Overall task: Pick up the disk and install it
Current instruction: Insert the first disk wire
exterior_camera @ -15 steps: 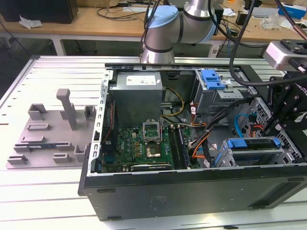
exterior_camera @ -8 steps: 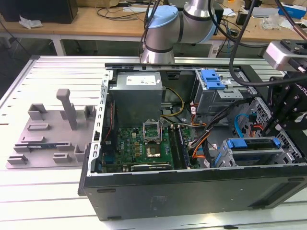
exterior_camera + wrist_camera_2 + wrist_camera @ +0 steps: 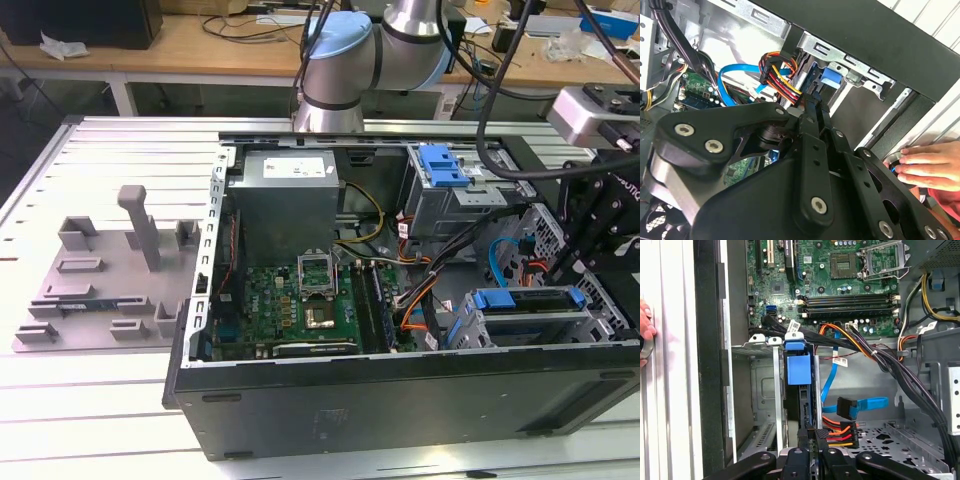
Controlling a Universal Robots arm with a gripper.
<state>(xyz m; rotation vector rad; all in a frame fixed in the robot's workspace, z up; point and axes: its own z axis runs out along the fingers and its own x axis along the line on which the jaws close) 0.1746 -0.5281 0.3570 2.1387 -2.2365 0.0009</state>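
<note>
The ribbed aluminium table (image 3: 110, 150) carries a black open-sided computer tower case (image 3: 400, 400), lying flat with its interior exposed. Beside it, toward the exterior view's left, rests a grey plastic fixture plate with upright pegs (image 3: 100, 290). The silver-and-blue jointed robot arm (image 3: 340, 70) rises behind the case. Inside the case sit a large grey metal power-supply box (image 3: 285, 195) and, next to it, a green motherboard (image 3: 300, 305). At the corner toward the exterior view's right stands a silver sheet-metal drive cage (image 3: 777, 390). The disk (image 3: 799, 371) — a flat hard drive with a blue plastic frame — stands edge-on inside this cage, its blue end tab facing out of the slot. The black gripper (image 3: 810, 442) is positioned at the disk's exposed edge, in line with the slot; whether the jaws are clenched on the disk or released cannot be told. A bundle of orange, red, yellow and black power wires (image 3: 840, 432) and a flat blue data cable (image 3: 865, 405) lie just beside the gripper. A person's hand (image 3: 925, 165) rests outside the case wall — apart from the disk.
</note>
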